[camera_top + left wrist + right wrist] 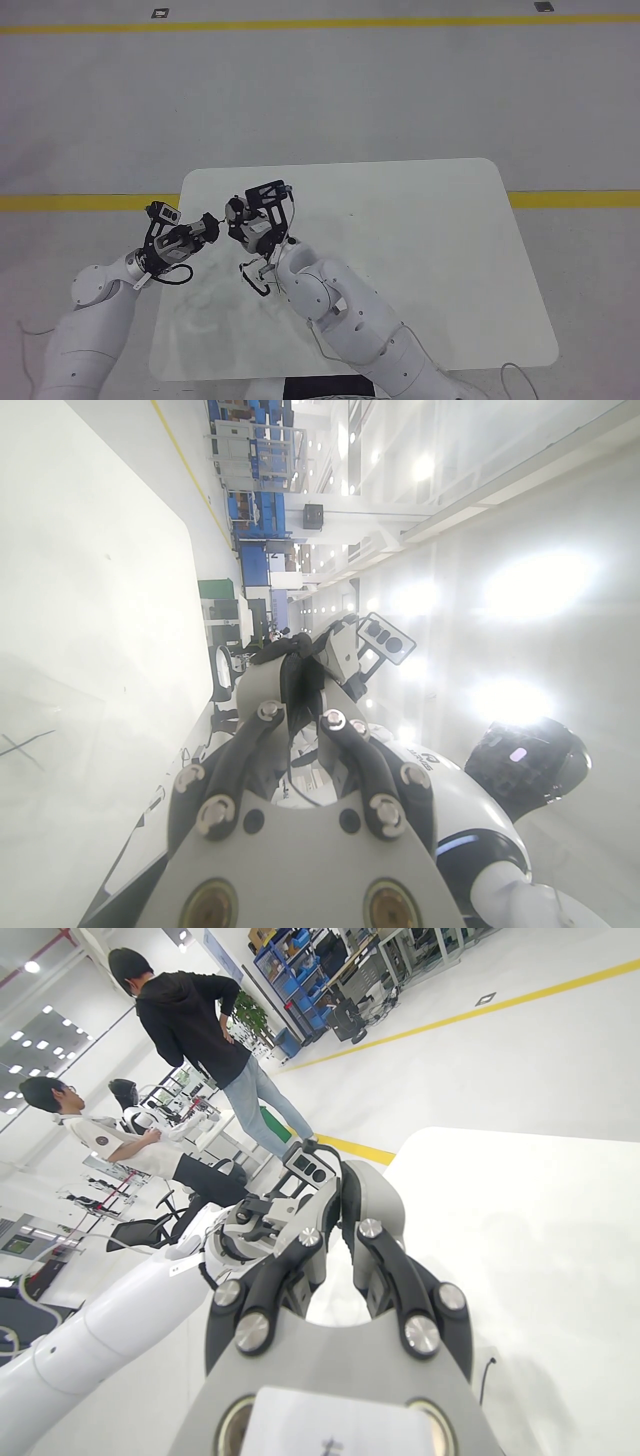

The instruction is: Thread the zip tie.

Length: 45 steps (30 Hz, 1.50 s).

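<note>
Spanning the short gap between the two grippers, the zip tie (220,221) shows in the top view as a thin dark strip held in the air above the table (420,250). It is too small to tell head from tail. Measured from the table's centre, the strip lies between 9 and 10 o'clock, close to the table's edge.

The left gripper (207,227) sits at 8 o'clock of the strip. Its fingers are drawn narrow, and in the left wrist view the black pads (292,680) press together with no gap. The near end of the strip disappears between them.

The right gripper (236,218) sits at 2 o'clock of the strip, tip to tip with the left one. Its fingers are likewise narrow, and the right wrist view shows the pads (350,1198) closed against each other on the other end. The two tips are near each other but apart.

A black cable (255,280) loops beside the right arm at 5 o'clock of the strip. A yellow floor line (300,22) runs at 12 o'clock, well beyond the table.
</note>
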Each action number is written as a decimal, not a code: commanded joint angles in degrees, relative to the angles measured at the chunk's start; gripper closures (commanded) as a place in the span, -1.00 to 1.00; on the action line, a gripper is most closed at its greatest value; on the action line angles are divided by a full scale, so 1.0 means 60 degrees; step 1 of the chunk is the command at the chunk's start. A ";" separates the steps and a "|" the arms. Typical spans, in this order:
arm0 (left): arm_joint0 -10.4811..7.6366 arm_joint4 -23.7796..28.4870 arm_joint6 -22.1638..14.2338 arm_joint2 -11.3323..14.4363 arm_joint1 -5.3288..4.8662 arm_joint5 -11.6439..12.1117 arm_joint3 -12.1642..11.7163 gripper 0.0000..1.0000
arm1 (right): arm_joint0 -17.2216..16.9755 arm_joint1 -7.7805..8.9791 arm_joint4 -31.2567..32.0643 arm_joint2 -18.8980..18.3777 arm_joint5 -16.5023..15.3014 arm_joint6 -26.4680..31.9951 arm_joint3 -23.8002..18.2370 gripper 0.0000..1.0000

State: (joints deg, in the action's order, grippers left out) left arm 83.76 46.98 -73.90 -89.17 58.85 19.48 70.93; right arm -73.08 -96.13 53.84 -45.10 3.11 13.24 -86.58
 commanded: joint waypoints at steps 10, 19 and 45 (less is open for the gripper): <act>0.0000 0.0000 0.0000 0.0000 0.0000 0.0000 0.0000 1.00 | 0.0087 -0.0024 -0.0116 0.0097 0.0083 0.0122 0.0156 1.00; 0.0000 0.0000 0.0000 0.0000 0.0000 0.0000 0.0000 1.00 | 0.0122 -0.0012 -0.0004 0.0090 0.0246 0.0202 0.0233 1.00; 0.0184 0.0011 0.0445 0.0041 -0.0026 -0.0190 0.0360 1.00 | 0.0221 -0.0021 0.0053 0.0240 0.0186 0.0169 0.0347 1.00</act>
State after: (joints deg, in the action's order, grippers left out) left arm 84.83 46.93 -71.23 -88.87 58.71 18.37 73.08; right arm -71.79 -96.25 54.06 -43.70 4.07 14.30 -84.58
